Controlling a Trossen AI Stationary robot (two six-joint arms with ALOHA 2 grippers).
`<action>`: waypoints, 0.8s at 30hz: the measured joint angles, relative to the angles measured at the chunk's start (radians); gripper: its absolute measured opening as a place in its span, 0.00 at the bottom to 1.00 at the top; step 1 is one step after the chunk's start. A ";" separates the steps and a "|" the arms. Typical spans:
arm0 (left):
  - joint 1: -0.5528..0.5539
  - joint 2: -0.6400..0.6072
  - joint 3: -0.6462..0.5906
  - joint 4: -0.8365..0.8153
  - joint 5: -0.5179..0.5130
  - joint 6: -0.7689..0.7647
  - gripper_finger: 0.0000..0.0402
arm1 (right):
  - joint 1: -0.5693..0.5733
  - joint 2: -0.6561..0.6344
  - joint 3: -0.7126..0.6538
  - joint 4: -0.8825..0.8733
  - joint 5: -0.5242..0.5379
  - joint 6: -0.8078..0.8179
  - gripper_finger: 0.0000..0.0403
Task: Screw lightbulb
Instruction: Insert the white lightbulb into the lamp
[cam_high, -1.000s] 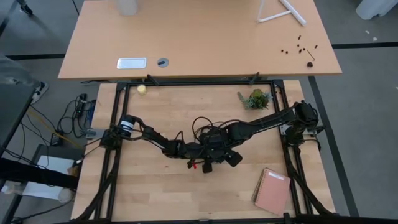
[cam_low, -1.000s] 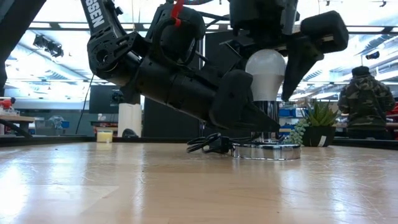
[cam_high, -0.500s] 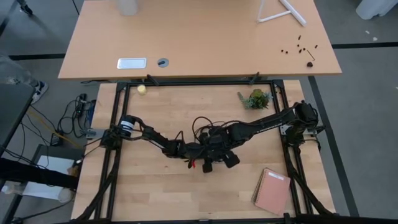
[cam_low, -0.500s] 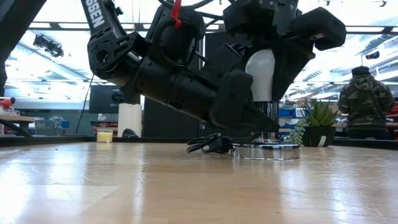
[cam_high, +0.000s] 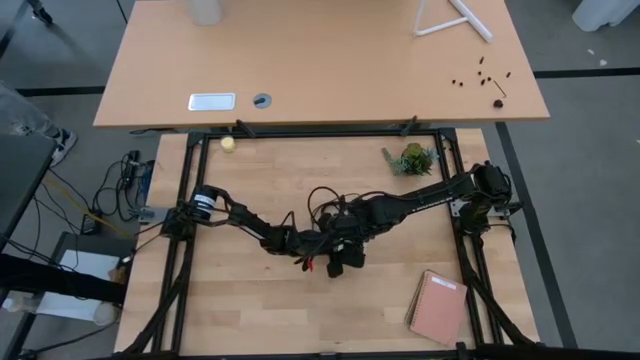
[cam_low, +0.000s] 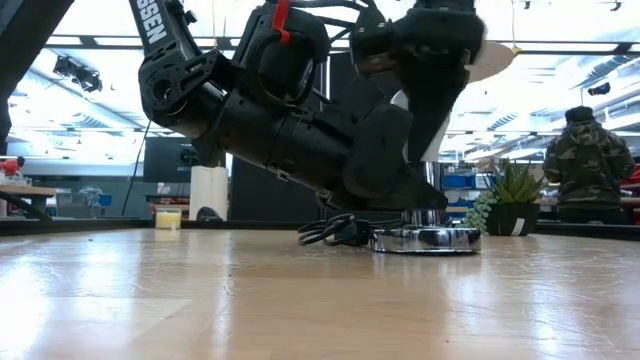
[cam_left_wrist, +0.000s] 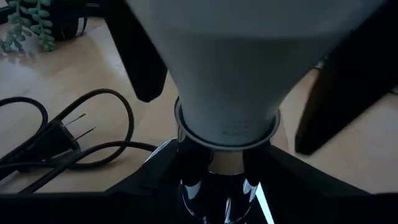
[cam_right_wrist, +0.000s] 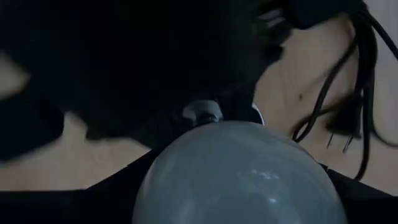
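Note:
The white lightbulb (cam_left_wrist: 230, 68) stands upright on the chrome neck (cam_left_wrist: 211, 168) of the round silver socket disc (cam_low: 425, 238), near the table's middle. My left gripper (cam_left_wrist: 214, 186) reaches in almost level from the table's left, shut around that neck below the bulb. My right gripper (cam_right_wrist: 239, 199) comes down from above, shut on the bulb's globe (cam_right_wrist: 236, 174). In the high view both grippers (cam_high: 335, 247) hide the bulb. In the low view only slivers of the bulb (cam_low: 432, 148) show behind the right gripper. The socket's black cord (cam_left_wrist: 68, 134) and plug lie on the table beside it. My left gripper pinches the socket's chrome neck (cam_left_wrist: 198, 163) between its two fingers, just under the bulb's collar. The fingers come nearly level from the table's left. The socket disc rests flat on the table. My right gripper pinches the bulb's round globe (cam_right_wrist: 186, 168) between its two fingers, one on each side. The fingers (cam_left_wrist: 336, 93) point down from above along the bulb. The bulb stands upright in the socket.
A small potted plant (cam_high: 412, 158) stands at the far right, and a pink notebook (cam_high: 438, 308) lies at the near right. A short yellowish candle-like jar sits at the far left edge. A person (cam_low: 588, 160) stands in the room beyond the table.
My right gripper has shut on the bulb's globe, its fingers having stood apart on either side before. It has then rolled about its downward-pointing line while staying over the socket. The left gripper has kept its hold in place.

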 joint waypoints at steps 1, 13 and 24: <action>0.000 0.000 0.000 0.002 0.000 -0.004 0.47 | 0.000 0.000 0.000 0.005 0.002 0.056 0.65; -0.004 0.000 0.000 0.004 -0.008 -0.017 0.47 | 0.000 0.000 0.000 0.024 0.003 0.412 0.69; -0.002 -0.001 -0.001 -0.021 -0.012 -0.010 0.47 | -0.007 -0.062 0.000 0.031 0.003 0.174 0.81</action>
